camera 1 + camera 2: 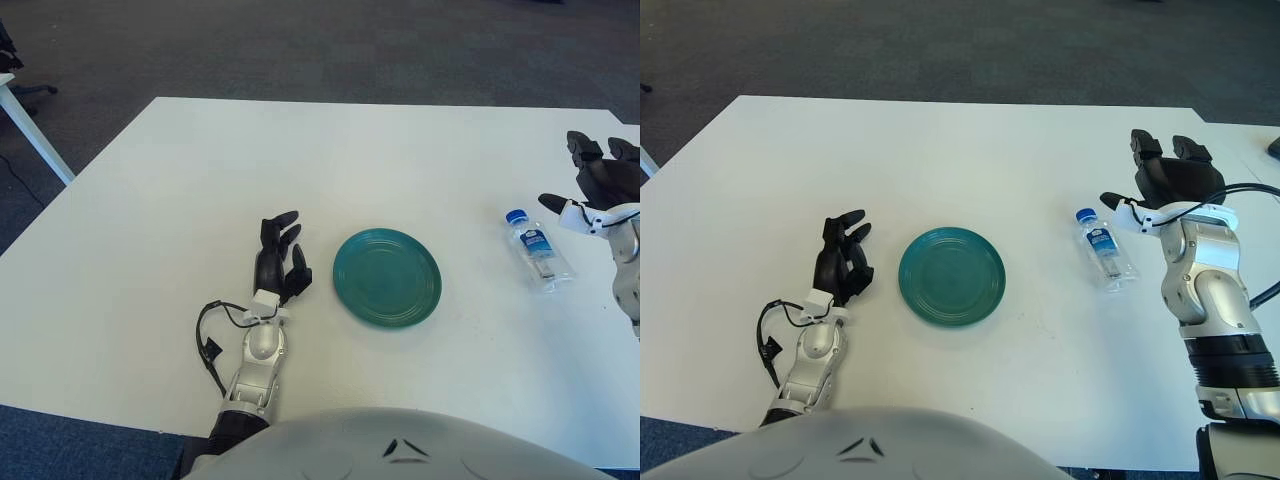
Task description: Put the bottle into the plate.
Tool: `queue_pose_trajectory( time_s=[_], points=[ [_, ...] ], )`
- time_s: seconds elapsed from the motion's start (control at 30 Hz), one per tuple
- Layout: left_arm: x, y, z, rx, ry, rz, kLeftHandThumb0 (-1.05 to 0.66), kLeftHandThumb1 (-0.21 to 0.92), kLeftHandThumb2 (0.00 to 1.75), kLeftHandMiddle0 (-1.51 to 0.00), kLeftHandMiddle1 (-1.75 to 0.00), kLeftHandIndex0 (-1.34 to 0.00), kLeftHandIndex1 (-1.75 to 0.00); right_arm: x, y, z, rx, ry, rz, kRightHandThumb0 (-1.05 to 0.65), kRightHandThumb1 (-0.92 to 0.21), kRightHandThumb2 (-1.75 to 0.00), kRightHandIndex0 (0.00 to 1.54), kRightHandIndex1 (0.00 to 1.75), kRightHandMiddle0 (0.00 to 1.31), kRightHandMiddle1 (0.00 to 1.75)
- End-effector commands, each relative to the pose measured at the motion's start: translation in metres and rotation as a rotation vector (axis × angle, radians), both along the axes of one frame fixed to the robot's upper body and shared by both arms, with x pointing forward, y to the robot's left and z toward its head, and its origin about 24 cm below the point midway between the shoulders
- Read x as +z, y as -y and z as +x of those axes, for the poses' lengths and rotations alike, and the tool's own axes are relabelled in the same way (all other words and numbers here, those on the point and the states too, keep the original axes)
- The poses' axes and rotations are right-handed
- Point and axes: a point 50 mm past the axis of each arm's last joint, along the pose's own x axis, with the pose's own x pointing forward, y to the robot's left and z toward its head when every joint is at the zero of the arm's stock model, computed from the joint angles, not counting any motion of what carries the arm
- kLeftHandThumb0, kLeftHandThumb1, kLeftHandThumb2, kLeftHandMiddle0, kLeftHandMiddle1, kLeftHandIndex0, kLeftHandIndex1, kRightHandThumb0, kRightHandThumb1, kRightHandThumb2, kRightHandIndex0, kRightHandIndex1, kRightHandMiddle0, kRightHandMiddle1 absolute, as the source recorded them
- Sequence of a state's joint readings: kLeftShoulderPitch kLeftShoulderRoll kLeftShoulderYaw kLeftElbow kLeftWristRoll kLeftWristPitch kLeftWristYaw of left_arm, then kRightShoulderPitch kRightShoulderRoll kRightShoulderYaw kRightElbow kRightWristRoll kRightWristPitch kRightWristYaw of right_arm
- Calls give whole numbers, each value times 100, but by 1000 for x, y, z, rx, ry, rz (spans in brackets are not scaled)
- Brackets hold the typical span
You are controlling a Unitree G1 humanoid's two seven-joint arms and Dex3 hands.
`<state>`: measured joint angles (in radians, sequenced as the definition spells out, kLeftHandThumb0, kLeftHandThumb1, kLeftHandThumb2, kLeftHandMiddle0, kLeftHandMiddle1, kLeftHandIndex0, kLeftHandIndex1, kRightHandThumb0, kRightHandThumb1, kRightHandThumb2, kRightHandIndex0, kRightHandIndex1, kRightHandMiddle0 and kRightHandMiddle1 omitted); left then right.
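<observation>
A clear bottle (1105,248) with a blue cap lies on its side on the white table (970,140) — just left of the raised right hand (1167,180), whose fingers are spread, holding nothing. Farther left sits the green plate (951,275), with the idle left hand (843,262) beside it, fingers relaxed.

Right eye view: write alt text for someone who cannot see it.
A clear plastic bottle with a blue cap lies on its side on a white table, right of an empty teal plate. The robot's right hand, fingers spread, shows just right of the bottle, holding nothing. Its left hand shows left of the plate.
</observation>
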<state>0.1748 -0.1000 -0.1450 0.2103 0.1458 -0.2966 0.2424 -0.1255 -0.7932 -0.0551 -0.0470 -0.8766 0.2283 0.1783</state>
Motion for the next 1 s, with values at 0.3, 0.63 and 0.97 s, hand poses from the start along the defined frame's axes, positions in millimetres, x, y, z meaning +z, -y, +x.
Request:
queue_pose_trajectory(
  time_s=[0.3,0.63,0.97],
  points=[
    [-23,-11,-14,19,-104,15,-77,92,96,-32,-58,-2,-110,1,-4,-6,12,30,67,-105,-92,-85,0,0,0,0],
    [-24,-16,-15,34,-74,-15,-74,92,94,-37,-63,-2,-111,5,-7,-9,1,24,60,-105,-92,-83,0,0,0,0],
    [-24,-16,-15,30,-67,-5,-73,92,94,-36,-64,-1,-111,9,-11,-14,70,50,153,-105,-92,-78,0,0,2,2]
  ],
)
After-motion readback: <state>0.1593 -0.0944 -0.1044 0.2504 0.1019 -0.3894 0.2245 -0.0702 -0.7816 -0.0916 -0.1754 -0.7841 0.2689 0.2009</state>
